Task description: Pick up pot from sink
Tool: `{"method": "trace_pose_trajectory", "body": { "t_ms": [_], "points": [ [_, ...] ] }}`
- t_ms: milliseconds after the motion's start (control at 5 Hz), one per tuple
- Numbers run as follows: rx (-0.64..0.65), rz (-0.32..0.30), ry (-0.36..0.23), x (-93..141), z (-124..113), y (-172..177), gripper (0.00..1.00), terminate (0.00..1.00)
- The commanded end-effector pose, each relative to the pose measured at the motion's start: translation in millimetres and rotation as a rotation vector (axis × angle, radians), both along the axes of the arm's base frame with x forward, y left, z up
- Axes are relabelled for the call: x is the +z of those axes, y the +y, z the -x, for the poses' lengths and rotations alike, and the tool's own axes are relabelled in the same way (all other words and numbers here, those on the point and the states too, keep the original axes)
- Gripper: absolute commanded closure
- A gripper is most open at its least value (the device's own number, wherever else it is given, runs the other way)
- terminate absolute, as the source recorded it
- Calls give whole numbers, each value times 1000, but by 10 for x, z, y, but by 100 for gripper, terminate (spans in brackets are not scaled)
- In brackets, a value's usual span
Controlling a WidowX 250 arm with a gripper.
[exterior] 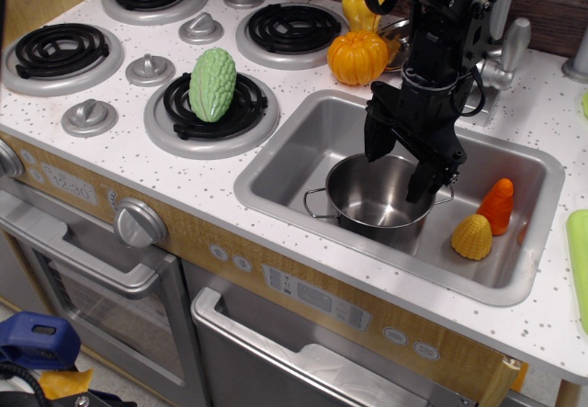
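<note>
A small shiny steel pot [372, 197] with thin wire loop handles stands upright in the grey metal sink [303, 145], towards its front middle. My black gripper [401, 170] hangs straight down over the pot's far rim. Its jaws are open. One finger [376, 136] is over the pot's opening, just inside the far rim, and the other finger [424, 179] reaches down to the right rim. I cannot tell if either finger touches the pot. The pot rests on the sink floor.
An orange toy carrot [498, 206] and a yellow toy corn [472, 237] lie in the sink's right end. An orange pumpkin [358, 57] and a yellow pepper [360, 5] sit behind the sink by the faucet [503, 53]. A green gourd [212, 84] lies on a stove burner.
</note>
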State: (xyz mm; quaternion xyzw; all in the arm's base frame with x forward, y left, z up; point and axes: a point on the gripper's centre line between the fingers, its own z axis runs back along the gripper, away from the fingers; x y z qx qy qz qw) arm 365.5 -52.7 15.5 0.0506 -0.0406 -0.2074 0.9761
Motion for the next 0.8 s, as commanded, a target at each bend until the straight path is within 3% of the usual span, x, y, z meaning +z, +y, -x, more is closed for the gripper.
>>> {"method": "trace_pose_trajectory", "body": {
  "t_ms": [0, 200, 600],
  "points": [
    [0, 0, 0, 0, 0, 0, 0, 0],
    [-52, 8, 1, 59, -82, 143, 0, 0],
    [-59, -35, -28, 171, -110, 263, 0, 0]
  ]
}}
